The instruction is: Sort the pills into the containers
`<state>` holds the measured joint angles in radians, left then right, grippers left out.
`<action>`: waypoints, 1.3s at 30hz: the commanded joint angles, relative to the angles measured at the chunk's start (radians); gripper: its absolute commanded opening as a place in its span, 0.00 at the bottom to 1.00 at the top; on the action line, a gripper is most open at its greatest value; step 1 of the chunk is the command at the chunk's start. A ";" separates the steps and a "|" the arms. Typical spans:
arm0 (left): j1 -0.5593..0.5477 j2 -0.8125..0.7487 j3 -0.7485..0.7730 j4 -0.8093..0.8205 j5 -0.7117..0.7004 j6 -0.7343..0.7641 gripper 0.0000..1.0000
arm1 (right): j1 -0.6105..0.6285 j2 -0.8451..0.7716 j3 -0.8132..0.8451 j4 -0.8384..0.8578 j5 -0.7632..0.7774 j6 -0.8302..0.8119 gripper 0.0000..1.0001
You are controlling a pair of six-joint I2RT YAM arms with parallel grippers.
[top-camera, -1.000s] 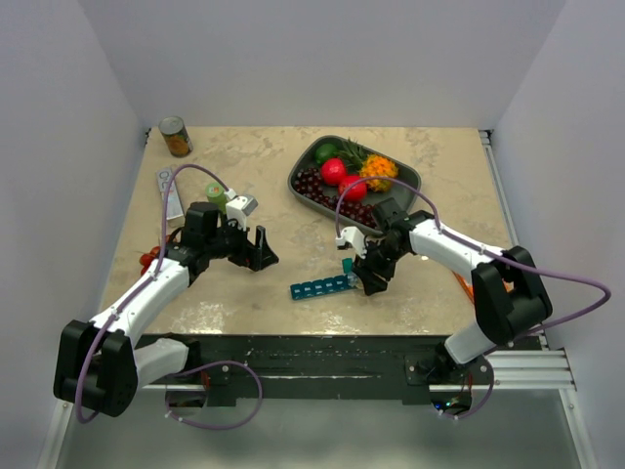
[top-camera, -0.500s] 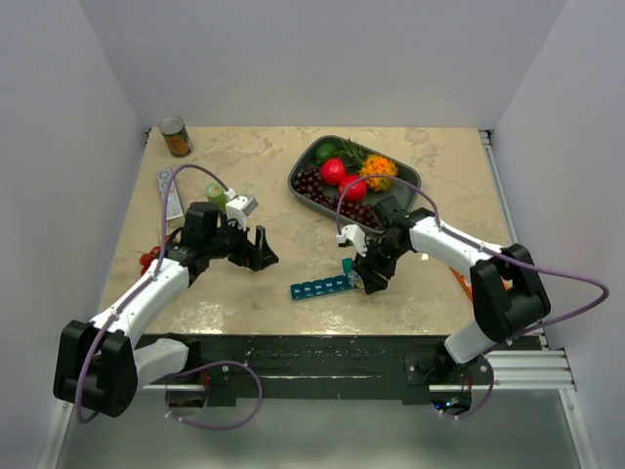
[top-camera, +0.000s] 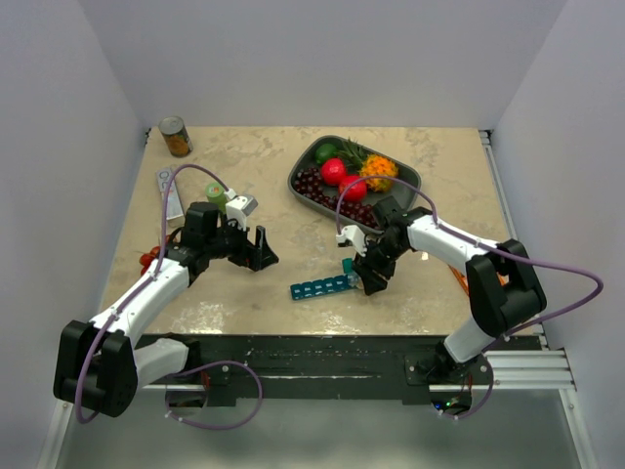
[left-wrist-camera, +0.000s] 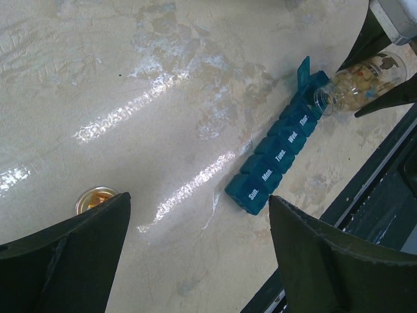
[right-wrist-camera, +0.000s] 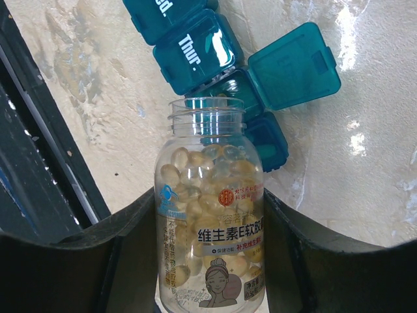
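Observation:
My right gripper (right-wrist-camera: 208, 212) is shut on a small clear bottle (right-wrist-camera: 210, 248) with a printed label. The bottle has no cap and is tipped mouth-first over the containers (right-wrist-camera: 195, 52), a teal strip of day-marked compartments. One lid (right-wrist-camera: 294, 65) stands open just beyond the bottle's mouth. The pills (right-wrist-camera: 195, 179), tan-yellow capsules, are crowded inside the bottle towards its neck. From above, the right gripper (top-camera: 369, 277) sits at the right end of the strip (top-camera: 320, 286). My left gripper (top-camera: 257, 250) hangs open to the left of the strip, holding nothing. Its camera sees the strip (left-wrist-camera: 277, 160) and the bottle (left-wrist-camera: 358, 81).
A small round cap (left-wrist-camera: 94, 199) lies on the table near my left finger. A grey tray (top-camera: 407, 176) of fruit stands behind the right arm. A can (top-camera: 176, 137), a small green bottle (top-camera: 216, 192) and a flat box (top-camera: 168, 195) are at the back left. The black front rail (top-camera: 322, 352) runs close to the strip.
The right arm's elbow has shifted slightly left; the bottle stays over the strip's right end. The left arm has not moved.

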<state>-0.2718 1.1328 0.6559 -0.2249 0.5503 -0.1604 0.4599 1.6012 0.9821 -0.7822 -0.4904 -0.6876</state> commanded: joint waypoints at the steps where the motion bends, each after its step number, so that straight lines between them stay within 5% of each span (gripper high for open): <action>1: -0.007 -0.024 0.017 0.027 0.016 0.027 0.90 | -0.006 -0.015 0.033 -0.009 -0.028 0.008 0.05; 24: -0.007 -0.083 0.010 0.050 0.019 0.025 0.90 | -0.029 -0.251 0.029 -0.022 -0.097 -0.050 0.05; 34: -0.009 -0.180 -0.010 0.068 -0.023 0.024 0.91 | -0.093 -0.385 0.369 -0.098 -0.192 0.002 0.02; 39: -0.012 -0.202 -0.015 0.064 -0.041 0.022 0.91 | -0.138 -0.524 0.492 0.187 -0.174 0.218 0.00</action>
<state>-0.2775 0.9577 0.6556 -0.2008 0.5331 -0.1604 0.3466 1.2045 1.3647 -0.8352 -0.6270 -0.6556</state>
